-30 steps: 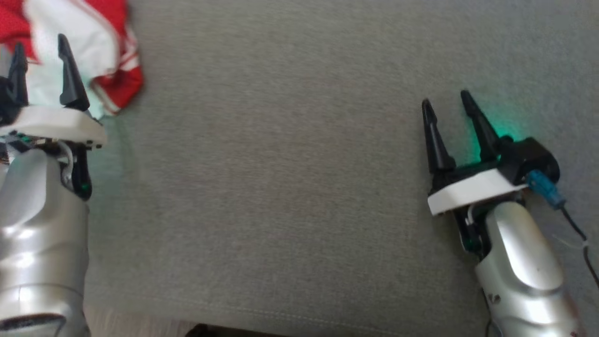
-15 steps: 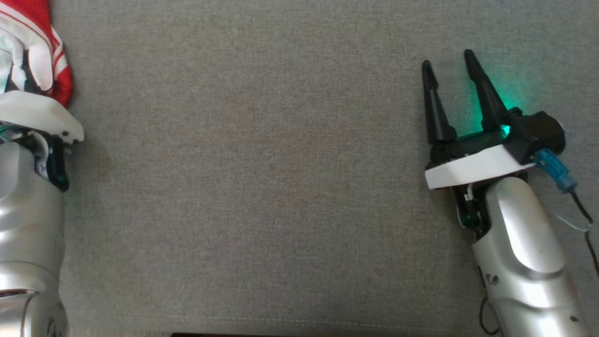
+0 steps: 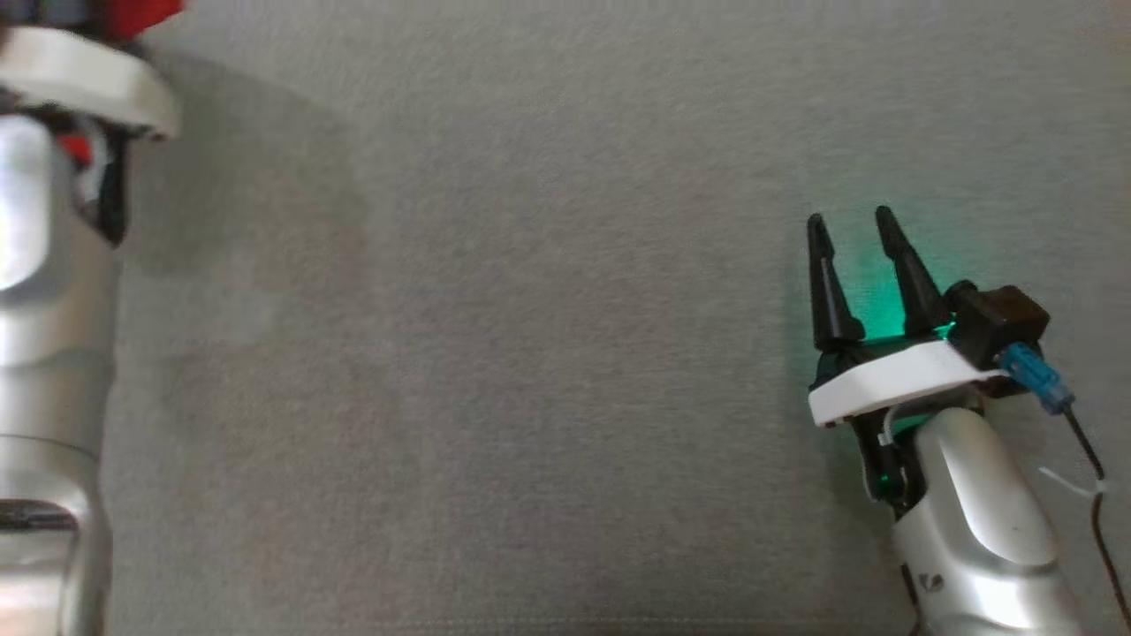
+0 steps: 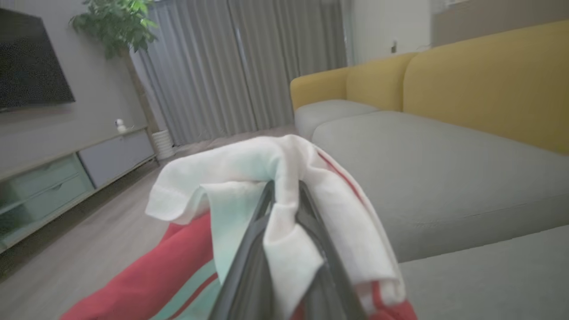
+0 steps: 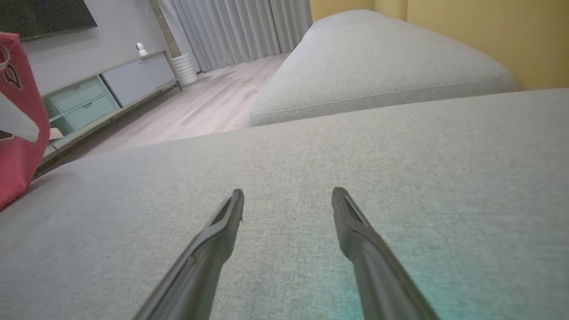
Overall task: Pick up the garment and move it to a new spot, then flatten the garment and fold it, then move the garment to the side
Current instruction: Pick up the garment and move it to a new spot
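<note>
Caught partway through the first step, by the look of it: picking up and carrying to a new spot. Clamped the left gripper [image 4: 284, 189] tight on a bunched fold of the red-and-white garment [image 4: 209, 178], with white cloth pinched between the two dark fingers and draped over both. Hung red and pale-green panels below, toward 7 o'clock in the left wrist view. Held the bundle clear of the grey sofa seat cushion [image 3: 548, 353], at 11 o'clock in the head view, with just a red scrap peeking past the white wrist plate [image 3: 84, 75]. Kept the right gripper [image 3: 848, 218] empty, fingers spread wide, low over the cushion at 4 o'clock with a green glow beneath.

Called next, most likely, for swinging the bundle toward 3 o'clock over the bare middle of the cushion, lowering until cloth met fabric, then letting go. Needed both grippers after that for spreading it flat.

Offered plenty of open room: bare grey fabric from 9 to 3 o'clock across the head view. Ended at the cushion edge [image 5: 133, 150], at 10 o'clock in the right wrist view, with wood floor [image 5: 200, 111] beyond. Closed off on the far side by the yellow backrest [image 4: 489, 80], at 2 o'clock in the left wrist view. Risked, as a judgement, trailing cloth sliding over that edge if set down too close to it.
</note>
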